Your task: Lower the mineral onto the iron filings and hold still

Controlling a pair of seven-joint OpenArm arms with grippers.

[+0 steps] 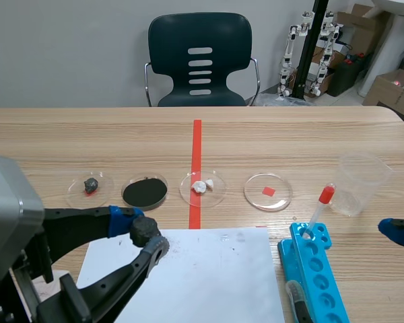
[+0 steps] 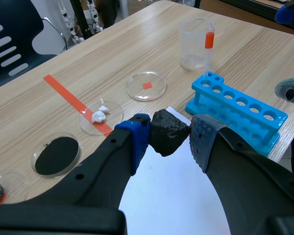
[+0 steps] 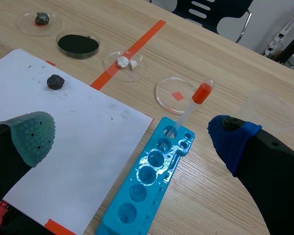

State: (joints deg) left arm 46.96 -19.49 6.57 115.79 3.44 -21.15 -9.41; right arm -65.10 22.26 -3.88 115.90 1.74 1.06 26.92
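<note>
L pincer [image 2: 169, 141] clenched on black mineral [image 2: 167, 128], lower left, over white paper [image 1: 215, 269]. R pincer [image 3: 132, 134] released wide. Wood table [image 1: 289, 134]; chair [image 1: 200, 60] behind.

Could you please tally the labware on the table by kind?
Petri dishes: 4
Clear plastic beaker: 1
Blue test tube rack: 1
Red-capped dropper: 1
Total: 7

Beyond the far edge of the pale wooden desk [image 1: 337, 128] we see a dark chair [image 1: 200, 60] with a slotted back before a plain grey wall [image 1: 67, 47], and past the desk's far right corner, cardboard boxes [image 1: 390, 87] and white jointed mechanisms [image 1: 291, 50] beside a black pole [image 1: 314, 27].
</note>
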